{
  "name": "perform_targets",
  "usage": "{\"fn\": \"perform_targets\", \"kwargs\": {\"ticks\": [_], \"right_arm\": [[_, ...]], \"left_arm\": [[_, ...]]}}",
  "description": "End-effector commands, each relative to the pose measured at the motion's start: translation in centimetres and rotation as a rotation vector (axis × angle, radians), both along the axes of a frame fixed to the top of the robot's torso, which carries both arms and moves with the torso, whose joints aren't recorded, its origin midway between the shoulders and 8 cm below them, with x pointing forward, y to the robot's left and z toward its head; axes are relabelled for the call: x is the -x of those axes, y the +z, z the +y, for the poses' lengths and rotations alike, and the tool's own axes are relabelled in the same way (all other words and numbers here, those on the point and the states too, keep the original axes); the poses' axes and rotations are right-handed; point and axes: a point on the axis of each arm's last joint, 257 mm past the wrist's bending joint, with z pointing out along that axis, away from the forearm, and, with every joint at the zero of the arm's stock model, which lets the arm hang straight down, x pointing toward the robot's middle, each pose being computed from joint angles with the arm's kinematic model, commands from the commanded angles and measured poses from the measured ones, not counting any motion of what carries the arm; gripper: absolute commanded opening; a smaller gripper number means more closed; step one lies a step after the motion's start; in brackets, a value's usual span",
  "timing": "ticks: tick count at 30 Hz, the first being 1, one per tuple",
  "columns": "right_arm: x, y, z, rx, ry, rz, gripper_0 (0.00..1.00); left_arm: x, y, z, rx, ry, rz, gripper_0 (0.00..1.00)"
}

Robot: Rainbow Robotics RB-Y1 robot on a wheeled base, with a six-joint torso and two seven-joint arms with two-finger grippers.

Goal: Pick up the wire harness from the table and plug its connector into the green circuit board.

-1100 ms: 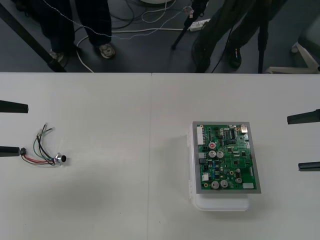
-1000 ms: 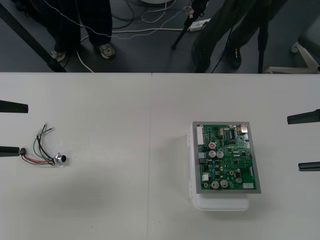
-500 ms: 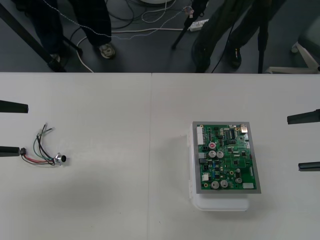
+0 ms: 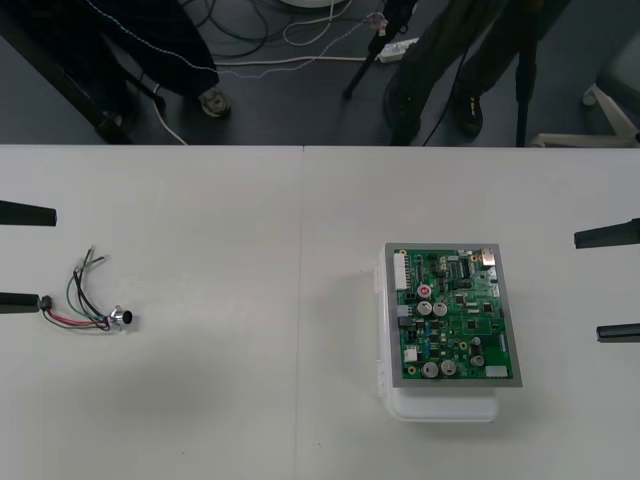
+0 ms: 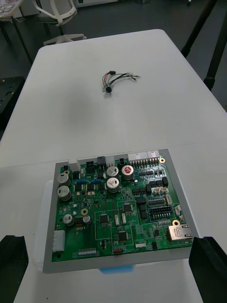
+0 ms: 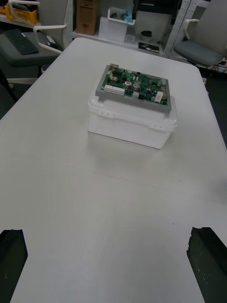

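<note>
The wire harness lies flat on the table at the far left, its round metal socket toward the middle and its black plug by the lower finger of my left gripper. That gripper is open at the left edge, with nothing held. The green circuit board sits on its white base at the right of centre. My right gripper is open at the right edge, beside the board. The right wrist view has the board close under the fingers and the harness beyond.
Bare table stretches between the harness and the board. From the left wrist the board on its base stands far across the table from the fingers. The table's far edge meets dark floor.
</note>
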Motion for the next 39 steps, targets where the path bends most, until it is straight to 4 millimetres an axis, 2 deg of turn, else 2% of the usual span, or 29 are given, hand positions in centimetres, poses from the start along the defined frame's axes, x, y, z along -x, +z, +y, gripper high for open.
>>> {"fn": "perform_targets", "kwargs": {"ticks": [1, 39], "right_arm": [[0.46, -0.1, -0.75, 0.045, 0.025, -0.021, 1.0], [0.46, -0.1, -0.75, 0.045, 0.025, -0.021, 1.0]], "left_arm": [[1.73, -0.09, -0.24, -0.039, -0.077, -0.019, 1.0], [1.73, -0.09, -0.24, -0.039, -0.077, -0.019, 1.0]]}}
